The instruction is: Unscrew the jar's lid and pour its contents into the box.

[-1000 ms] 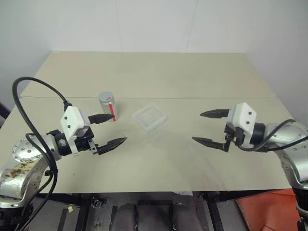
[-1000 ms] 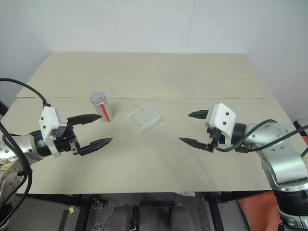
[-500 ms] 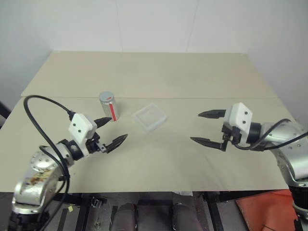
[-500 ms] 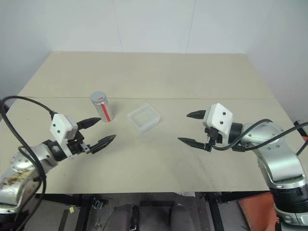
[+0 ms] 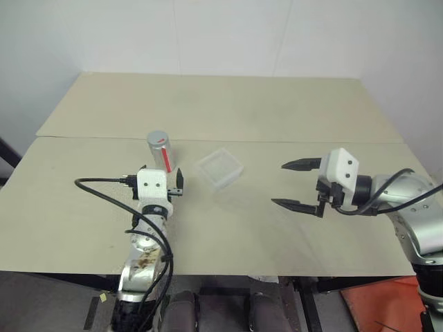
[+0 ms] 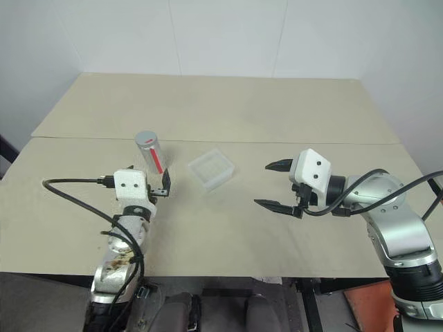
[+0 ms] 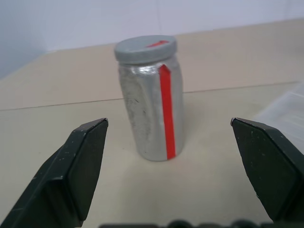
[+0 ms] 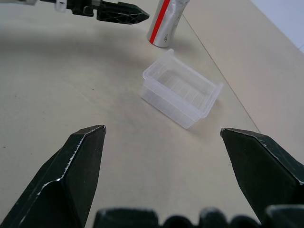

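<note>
**Jar upright, lid on, both grippers spread**

Beige table (image 5: 228, 104) is backed by a white wall. Right gripper (image 5: 297, 185) is held spread and empty, well apart from the box (image 5: 219, 167) at centre. Left gripper (image 7: 173, 164) is aimed at the jar (image 7: 152, 111) — fingers wide apart, not touching it. The jar stands beside the box, capped by the lid (image 7: 145, 49).
</note>
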You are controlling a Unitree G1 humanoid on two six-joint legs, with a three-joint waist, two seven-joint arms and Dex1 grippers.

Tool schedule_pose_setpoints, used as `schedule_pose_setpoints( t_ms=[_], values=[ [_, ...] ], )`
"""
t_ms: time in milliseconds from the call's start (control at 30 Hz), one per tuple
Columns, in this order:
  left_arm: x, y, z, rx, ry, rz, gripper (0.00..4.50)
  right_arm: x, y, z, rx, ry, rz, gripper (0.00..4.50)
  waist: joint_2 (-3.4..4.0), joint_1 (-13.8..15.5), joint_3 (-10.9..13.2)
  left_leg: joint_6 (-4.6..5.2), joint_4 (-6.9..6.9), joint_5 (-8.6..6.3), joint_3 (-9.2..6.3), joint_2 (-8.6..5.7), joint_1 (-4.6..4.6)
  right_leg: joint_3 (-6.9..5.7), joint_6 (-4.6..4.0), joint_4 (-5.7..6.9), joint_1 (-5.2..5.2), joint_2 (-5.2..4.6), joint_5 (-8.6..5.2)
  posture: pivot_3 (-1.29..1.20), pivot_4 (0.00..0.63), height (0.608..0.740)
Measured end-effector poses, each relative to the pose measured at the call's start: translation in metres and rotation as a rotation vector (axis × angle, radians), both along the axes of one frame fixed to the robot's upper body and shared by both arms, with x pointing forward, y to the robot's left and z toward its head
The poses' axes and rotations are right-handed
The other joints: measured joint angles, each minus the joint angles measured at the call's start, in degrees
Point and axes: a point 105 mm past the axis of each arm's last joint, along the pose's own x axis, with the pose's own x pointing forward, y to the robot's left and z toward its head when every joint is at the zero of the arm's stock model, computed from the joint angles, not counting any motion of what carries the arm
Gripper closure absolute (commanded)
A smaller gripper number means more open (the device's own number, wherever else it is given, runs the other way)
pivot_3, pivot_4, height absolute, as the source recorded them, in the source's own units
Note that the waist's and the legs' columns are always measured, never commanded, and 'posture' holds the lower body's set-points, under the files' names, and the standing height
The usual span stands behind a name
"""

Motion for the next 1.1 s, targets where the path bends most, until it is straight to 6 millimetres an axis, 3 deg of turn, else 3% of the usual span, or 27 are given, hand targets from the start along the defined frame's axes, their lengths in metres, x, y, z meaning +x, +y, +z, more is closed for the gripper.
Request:
schedule_pose_setpoints(
  t_ms=[200,633,1100],
  values=[
    [0.016,0.005,0.000,-0.021,-0.004,0.090,0.02,0.000,0.000,0.001,-0.001,-0.003,0.000,0.00,-0.01,0.0,0.0,0.00,-0.01,0.00,-0.02,-0.02,-0.03,-0.01,0.01,-0.01,-0.02,0.00,0.00,0.00,0.150,0.740],
    [0.054,-0.013,0.006,-0.038,-0.008,0.108,0.02,-0.003,0.001,0.009,0.016,-0.034,0.005,0.00,-0.02,0.1,0.0,0.00,0.01,0.00,-0.07,-0.07,-0.05,-0.04,0.03,-0.02,0.00,-0.01,0.01,0.00,0.150,0.740],
    [0.068,-0.013,-0.003,-0.091,0.029,0.199,0.02,-0.009,0.003,0.011,0.026,-0.040,0.016,0.00,-0.04,0.1,0.0,0.00,0.01,0.00,-0.06,-0.08,-0.06,-0.05,0.04,-0.03,0.00,-0.01,0.02,0.00,0.150,0.740]
  ],
)
